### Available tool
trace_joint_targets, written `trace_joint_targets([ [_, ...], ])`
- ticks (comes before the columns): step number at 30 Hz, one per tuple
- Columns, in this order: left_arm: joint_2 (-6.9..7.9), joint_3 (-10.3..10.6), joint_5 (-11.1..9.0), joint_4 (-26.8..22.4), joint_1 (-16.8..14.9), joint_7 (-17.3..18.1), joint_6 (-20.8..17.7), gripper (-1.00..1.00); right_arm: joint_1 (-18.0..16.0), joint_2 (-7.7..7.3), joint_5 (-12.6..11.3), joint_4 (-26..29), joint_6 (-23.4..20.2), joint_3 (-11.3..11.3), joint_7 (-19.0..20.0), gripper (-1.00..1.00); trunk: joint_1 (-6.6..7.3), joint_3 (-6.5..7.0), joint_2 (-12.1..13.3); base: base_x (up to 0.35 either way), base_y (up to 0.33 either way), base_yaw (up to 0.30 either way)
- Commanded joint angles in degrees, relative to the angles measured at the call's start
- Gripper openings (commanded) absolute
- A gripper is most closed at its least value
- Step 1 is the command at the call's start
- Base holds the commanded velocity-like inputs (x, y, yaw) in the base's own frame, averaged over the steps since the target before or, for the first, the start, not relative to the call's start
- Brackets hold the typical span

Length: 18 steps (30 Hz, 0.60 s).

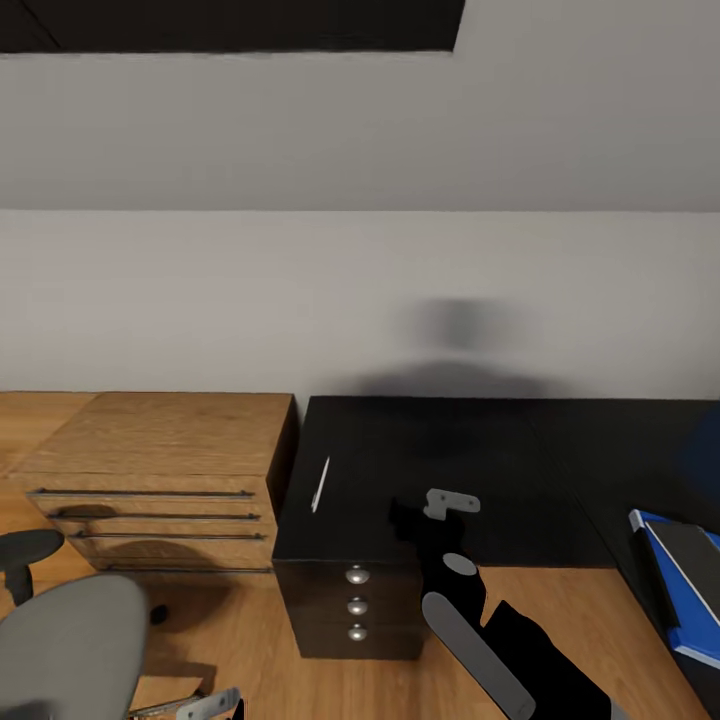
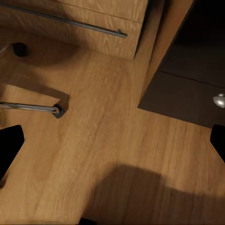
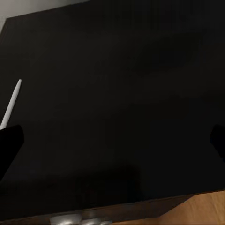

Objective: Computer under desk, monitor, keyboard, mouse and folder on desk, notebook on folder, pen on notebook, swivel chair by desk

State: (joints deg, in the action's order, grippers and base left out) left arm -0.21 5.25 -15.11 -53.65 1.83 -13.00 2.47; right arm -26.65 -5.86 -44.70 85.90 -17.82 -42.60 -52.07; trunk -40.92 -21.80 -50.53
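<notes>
Grey padding marks the swivel chair [image 1: 65, 645] at the far left of the head view, its rounded seat low in the corner with a black armrest just above it and a chrome leg of its base reaching out over the light wood plank floor [image 2: 93, 140]. Beside it stands a light wooden chest [image 1: 160, 480] with long metal bar handles, its grain smooth and its right side set just beside the desk with only a thin gap between. Floor lies open in front of the chest and drawers, where the left claw [image 2: 112, 140] hangs with its dark fingers spread wide and nothing between them. Glossy and black, the desk [image 1: 470, 440] runs as a long flat surface along the grey wall, with dark drawers and three round silver knobs under its left end. Near that left edge lies the pen [image 1: 320, 485], slim and white, alone on the bare top. To its right the right claw [image 1: 415, 520] hovers over the front edge of the surface, fingers wide apart and holding nothing. At the far right, on the returning wing of the surface, rests the bright blue folder [image 1: 680, 590] with the grey notebook [image 1: 695, 555] flat on top.
</notes>
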Motion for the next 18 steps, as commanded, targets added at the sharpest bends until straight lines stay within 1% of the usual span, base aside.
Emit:
trace_joint_targets([
  [1, 0.04, 0.20, -0.61, -0.05, 0.00, -0.33, 0.20, 1.00, -0.07, -0.04, -0.15, 0.05, -0.33, -0.14, -0.36, 1.00, -0.01, -0.06, -0.05, 0.006, 0.002, 0.272],
  [3, 0.04, 0.20, -0.61, -0.05, 0.01, -0.34, 0.19, 1.00, -0.07, -0.02, -0.11, -0.01, -0.31, -0.33, -0.34, 1.00, -0.01, -0.06, -0.05, 0.004, 0.001, 0.274],
  [6, 0.04, 0.20, -0.60, -0.05, 0.01, -0.35, 0.18, 1.00, -0.07, 0.40, 0.01, -0.08, -0.29, -1.31, -0.32, 1.00, -0.01, -0.06, -0.05, 0.002, 0.001, 0.276],
  [7, 0.04, 0.20, -0.61, -0.05, 0.01, -0.36, 0.18, 1.00, -0.07, 0.63, 0.10, -0.11, -0.29, -1.89, -0.32, 1.00, -0.01, -0.06, -0.05, 0.001, 0.000, 0.277],
  [8, 0.04, 0.20, -0.62, -0.05, 0.02, -0.36, 0.17, 1.00, -0.07, 1.29, 0.83, -0.25, -0.28, -2.76, -0.31, 1.00, -0.01, -0.06, -0.05, 0.000, 0.000, 0.278],
  [13, 0.04, 0.20, -0.61, -0.05, 0.02, -0.36, 0.17, 1.00, -0.07, 1.89, 2.69, -0.35, -0.20, -3.13, -0.33, 1.00, -0.01, -0.06, -0.05, 0.000, 0.000, 0.278],
  [18, 0.04, 0.20, -0.62, -0.05, 0.02, -0.36, 0.20, 1.00, -0.07, 1.96, 3.07, -0.37, -0.20, -3.17, -0.32, 1.00, -0.01, -0.13, -0.05, 0.000, 0.000, 0.273],
])
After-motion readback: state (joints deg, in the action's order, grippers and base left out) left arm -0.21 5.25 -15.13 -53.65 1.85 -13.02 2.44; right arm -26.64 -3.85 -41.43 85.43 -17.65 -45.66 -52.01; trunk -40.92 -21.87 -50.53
